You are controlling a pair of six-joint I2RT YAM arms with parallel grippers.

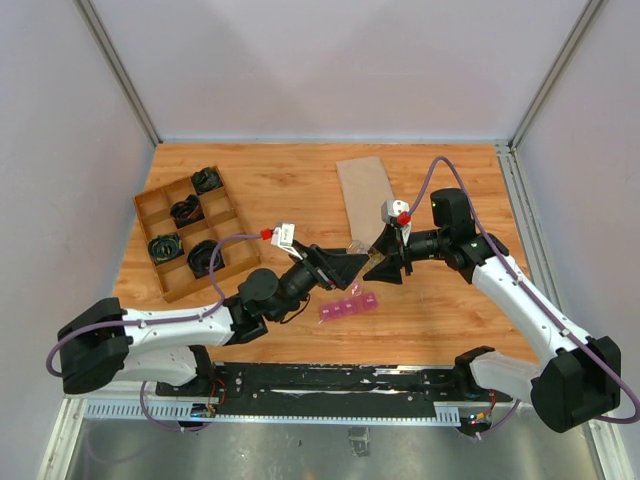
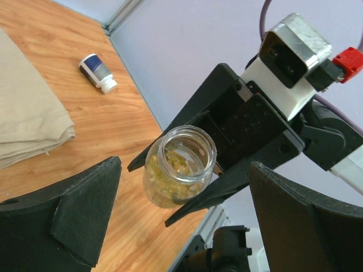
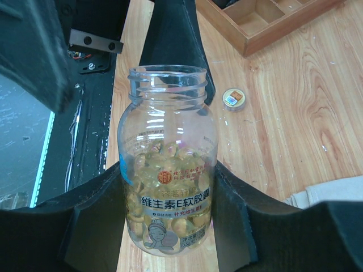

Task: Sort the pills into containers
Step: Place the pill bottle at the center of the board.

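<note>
Our right gripper (image 3: 166,229) clasps the uncapped pill bottle (image 3: 167,164); our left gripper (image 2: 187,226) stands released. Next, we should probably close the left gripper on the bottle and let go with the right.

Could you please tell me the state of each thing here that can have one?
pill bottle: uncapped, partly full, gripped
right gripper: shut on pill bottle
left gripper: open, empty
round cap: off, lying flat
small bottle: capped, on its side
containers: lid state unclear
</note>
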